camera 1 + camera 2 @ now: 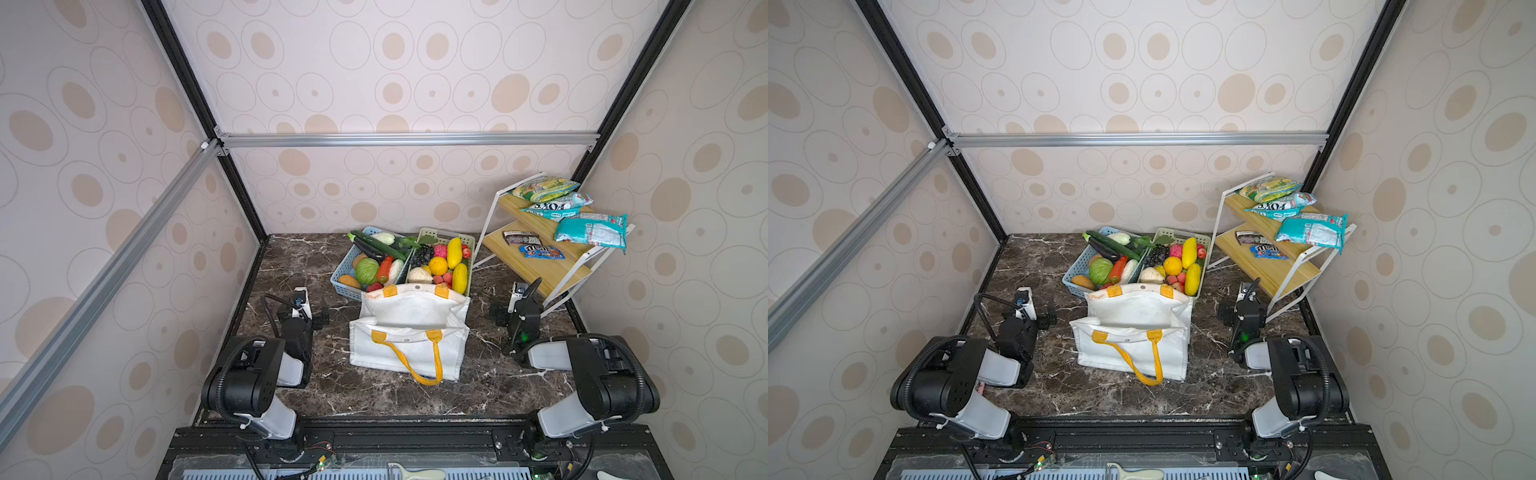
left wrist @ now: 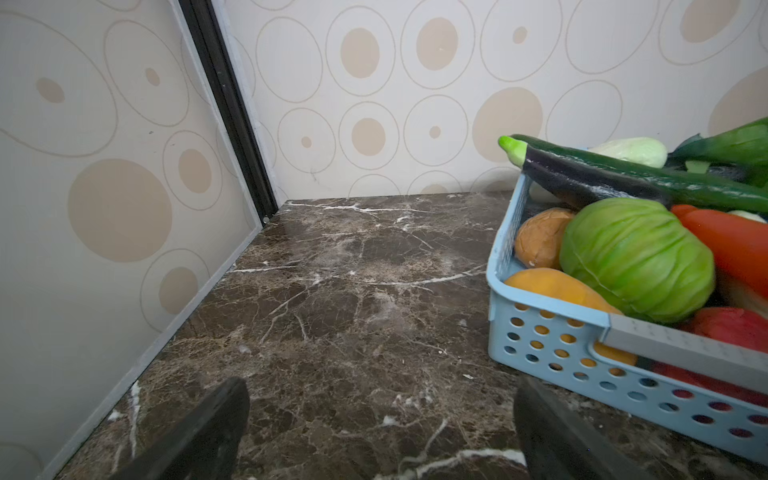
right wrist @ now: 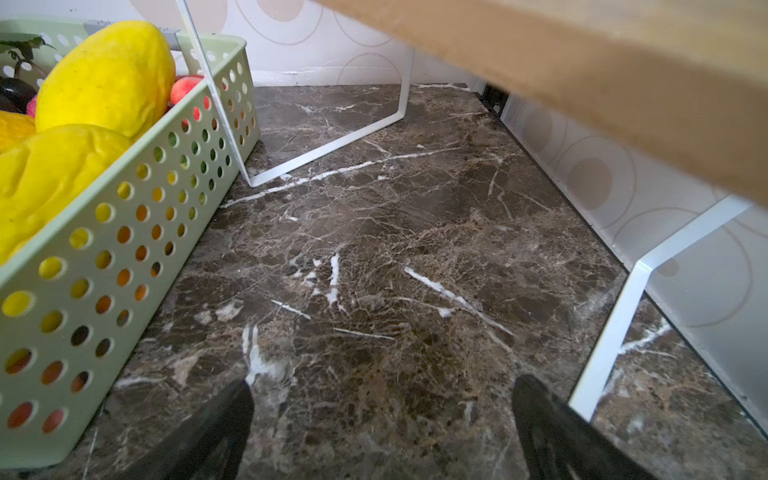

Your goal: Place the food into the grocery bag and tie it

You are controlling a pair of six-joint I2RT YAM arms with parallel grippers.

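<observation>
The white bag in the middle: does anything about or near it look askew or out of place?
Mildly. The grocery bag stands open, but its near wall sags and one yellow handle flops down the front. Behind it, a cucumber and an aubergine overhang the blue basket. Nothing has spilled.

Both top views look down from high above the arm bases toward the back wall, giving you the whole marble table point(image 1: 374, 399). Your left wrist camera sits low, close beside the blue basket point(image 2: 561, 345); your right, equally low, sits between the green basket point(image 3: 124, 257) and the shelf point(image 3: 582, 62).
</observation>
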